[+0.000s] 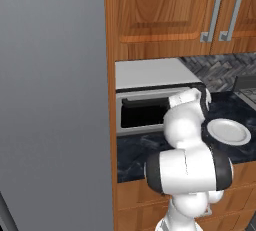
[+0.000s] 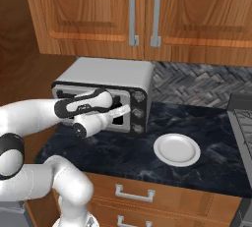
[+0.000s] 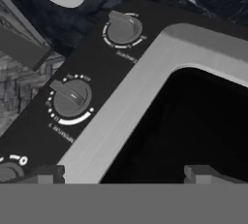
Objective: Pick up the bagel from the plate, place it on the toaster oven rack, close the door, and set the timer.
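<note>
From the left base view, I see the plate (image 1: pixel 229 131) on the dark counter (image 1: pixel 135 152), and it is bare; no bagel lies on it. The toaster oven (image 1: pixel 150 95) is just behind my arm.

From the right base view, my gripper (image 2: pixel 124 110) is at the front of the oven, near the column of knobs (image 2: pixel 137 113). The door (image 2: pixel 98 104) seems closed, but my arm hides much of it.

In the hand view, my fingers (image 3: pixel 203 173) stand wide apart and hold nothing. I face the dark glass window and two knobs. I judge the bagel is inside and only the timer is left.
</note>
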